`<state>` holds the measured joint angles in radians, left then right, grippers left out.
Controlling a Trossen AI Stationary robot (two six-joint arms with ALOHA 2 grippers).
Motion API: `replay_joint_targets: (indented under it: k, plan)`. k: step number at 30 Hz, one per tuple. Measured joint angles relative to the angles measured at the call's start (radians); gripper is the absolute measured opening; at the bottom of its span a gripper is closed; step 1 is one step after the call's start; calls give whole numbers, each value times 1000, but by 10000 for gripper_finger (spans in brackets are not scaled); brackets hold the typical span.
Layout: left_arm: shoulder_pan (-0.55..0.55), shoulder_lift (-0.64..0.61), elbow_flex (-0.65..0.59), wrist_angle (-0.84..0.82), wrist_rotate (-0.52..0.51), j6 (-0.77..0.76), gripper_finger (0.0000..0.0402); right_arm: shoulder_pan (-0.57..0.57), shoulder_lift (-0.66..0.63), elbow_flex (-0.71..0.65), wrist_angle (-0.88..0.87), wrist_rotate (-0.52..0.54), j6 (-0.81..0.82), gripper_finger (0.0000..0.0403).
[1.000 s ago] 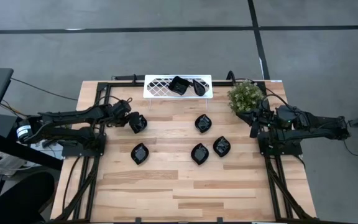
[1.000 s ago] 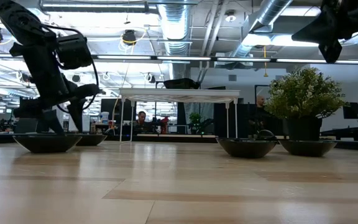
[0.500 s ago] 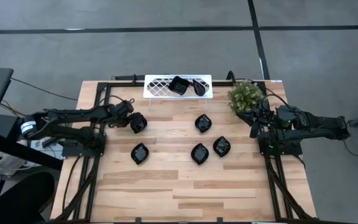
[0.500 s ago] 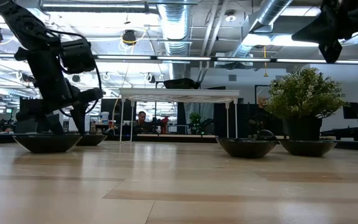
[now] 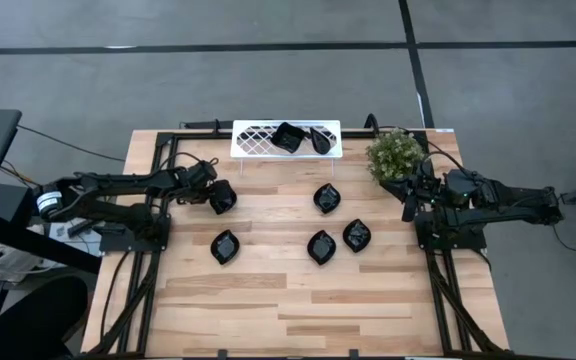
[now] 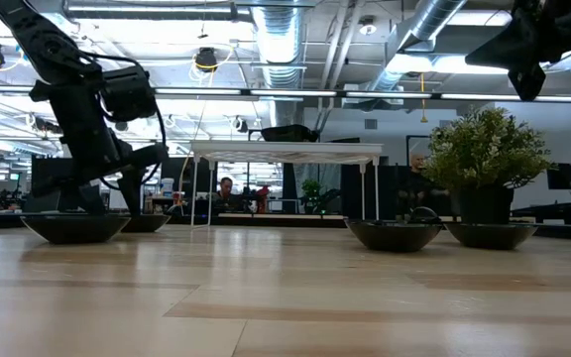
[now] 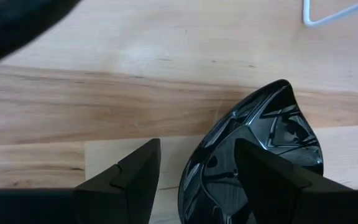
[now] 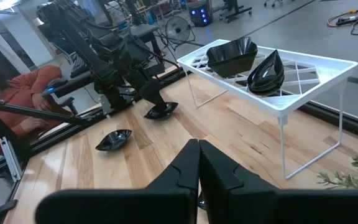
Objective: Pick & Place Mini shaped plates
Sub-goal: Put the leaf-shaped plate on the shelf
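Left gripper (image 5: 215, 192) spread wide, low over table; right gripper (image 5: 406, 212) closed, parked at right edge.

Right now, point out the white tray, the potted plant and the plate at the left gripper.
White tray (image 5: 253, 139), high view, bare lattice at its left end.
Potted plant (image 5: 396, 153), high view, middle of the foliage.
Plate (image 7: 272, 134), left wrist view, glossy inner surface near its tip.

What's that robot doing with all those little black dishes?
It is moving them onto the white tray, which already holds two. The left gripper is open, with its fingers on either side of the rim of a black dish on the table. Four more dishes wait nearby. The right gripper is shut, waiting beside the plant.
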<state>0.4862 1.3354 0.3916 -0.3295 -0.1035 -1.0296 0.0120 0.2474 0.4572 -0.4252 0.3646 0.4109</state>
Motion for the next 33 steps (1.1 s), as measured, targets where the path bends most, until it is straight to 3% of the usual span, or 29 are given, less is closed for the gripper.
replay_joint_targets:
  k: [7,20,33]
  plan:
    - [-1,8,1,-4,-12,0,194,0,0,0,0,0,0,1]
    - [0,9,-1,-22,-34,-1,94,0,0,0,1,0,0,1]
    - [0,-41,-2,-21,-23,-1,24,0,0,0,0,1,-1,1]
